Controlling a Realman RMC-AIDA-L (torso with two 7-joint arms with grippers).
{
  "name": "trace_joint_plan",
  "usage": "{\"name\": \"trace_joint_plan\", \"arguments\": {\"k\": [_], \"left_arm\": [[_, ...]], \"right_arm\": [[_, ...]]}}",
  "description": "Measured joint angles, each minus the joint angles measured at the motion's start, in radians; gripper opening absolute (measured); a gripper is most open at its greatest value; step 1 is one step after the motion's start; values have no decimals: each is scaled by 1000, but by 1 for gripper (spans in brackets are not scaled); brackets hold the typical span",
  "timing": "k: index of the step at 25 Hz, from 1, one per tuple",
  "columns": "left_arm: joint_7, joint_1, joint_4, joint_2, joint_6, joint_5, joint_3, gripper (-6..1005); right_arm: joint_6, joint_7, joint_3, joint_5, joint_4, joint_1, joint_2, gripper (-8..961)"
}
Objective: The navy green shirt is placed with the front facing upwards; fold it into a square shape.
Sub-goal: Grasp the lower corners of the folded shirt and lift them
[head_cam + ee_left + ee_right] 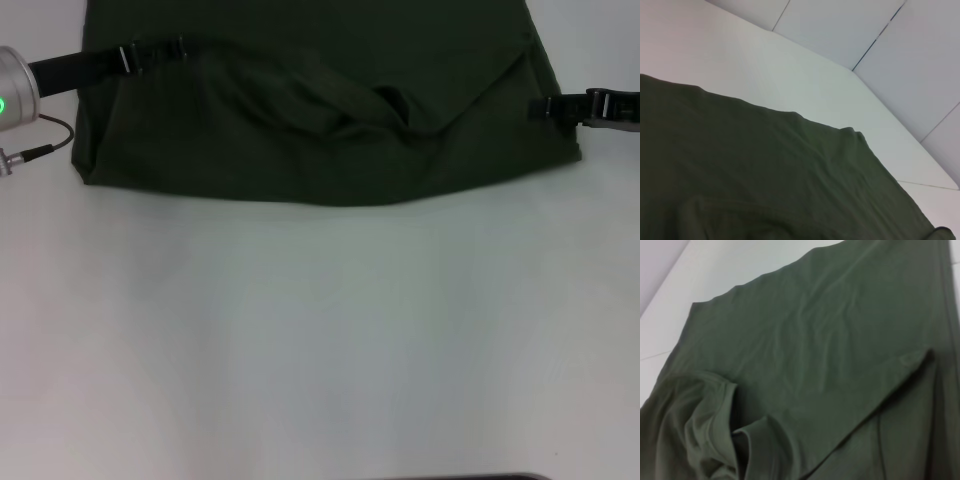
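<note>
Left gripper (150, 50) sits over the shirt's left edge at the far side, right gripper (545, 107) at the right edge a bit nearer. Can't tell if either one is clenched on cloth or released. Between them the navy green shirt (320, 150) lies across the far part of the white bench (320, 340), long axis running side to side, plain green showing, collar bunched mid-fold. Each arm is nearest its own edge, so my guess is the next fold goes inward. No containers anywhere.

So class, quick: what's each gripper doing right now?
Left gripper: over the navy green shirt, grip cannot be told.
Right gripper: at shirt's edge, cannot be told.
</note>
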State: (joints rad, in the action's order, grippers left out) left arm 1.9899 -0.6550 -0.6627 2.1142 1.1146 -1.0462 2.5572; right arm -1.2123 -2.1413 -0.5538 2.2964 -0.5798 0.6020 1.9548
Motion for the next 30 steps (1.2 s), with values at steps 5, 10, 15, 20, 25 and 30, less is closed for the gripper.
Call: {"name": "trace_joint_plan", "arguments": {"k": [5,10,15,20,25,30], "left_arm": [[-5,-3,0,0,-4,0,0,889],[-12,-8,0,2,-5,0,0,888],[-13,-11,0,3,-6,-8,0,888],[-14,-10,0,2,-6,-13,0,888],[-14,-7,0,3,-6,-13,0,888],[-14,-6,0,7,-6,-14,0,888]], "right_arm": [[24,-4,-1,0,8,-5,1,655],[49,-4,-19,0,32,7,9,655],[66,0,-42,-2,39,13,23,655],[30,3,-40,-6,34,13,25,655],[17,5,-20,-12,26,-7,19,656],[20,6,-17,-12,25,-23,13,590]]}}
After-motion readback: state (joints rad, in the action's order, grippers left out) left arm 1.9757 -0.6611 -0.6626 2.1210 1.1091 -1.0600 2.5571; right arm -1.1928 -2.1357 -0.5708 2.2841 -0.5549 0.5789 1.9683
